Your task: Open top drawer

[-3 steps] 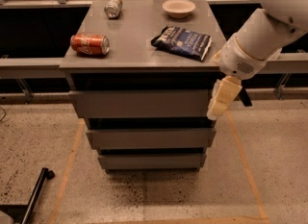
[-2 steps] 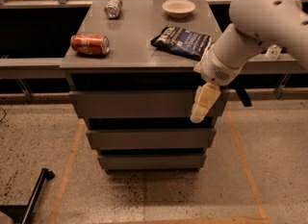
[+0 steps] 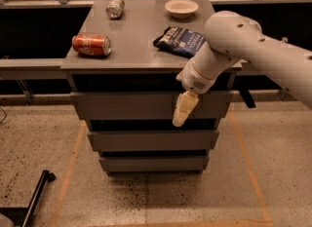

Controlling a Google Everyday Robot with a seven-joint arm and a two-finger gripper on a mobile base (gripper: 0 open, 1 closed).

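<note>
The top drawer (image 3: 126, 105) is the widest grey handleless front, just under the grey tabletop (image 3: 141, 46), and looks closed. Two narrower grey drawer fronts (image 3: 146, 141) sit below it. My gripper (image 3: 183, 111) hangs in front of the right half of the top drawer, its cream fingers pointing down and slightly left, with the tips near the drawer's lower edge. The white arm (image 3: 243, 46) reaches in from the right, over the table's right edge.
On the tabletop lie a red soda can (image 3: 91, 45) on its side, a silver can (image 3: 115, 6) at the back, a white bowl (image 3: 181, 8) and a dark blue chip bag (image 3: 180, 41). A black bar (image 3: 34, 199) lies on the floor at lower left.
My arm has swung left, carrying the gripper from beyond the cabinet's right edge to in front of the top drawer's right half.
</note>
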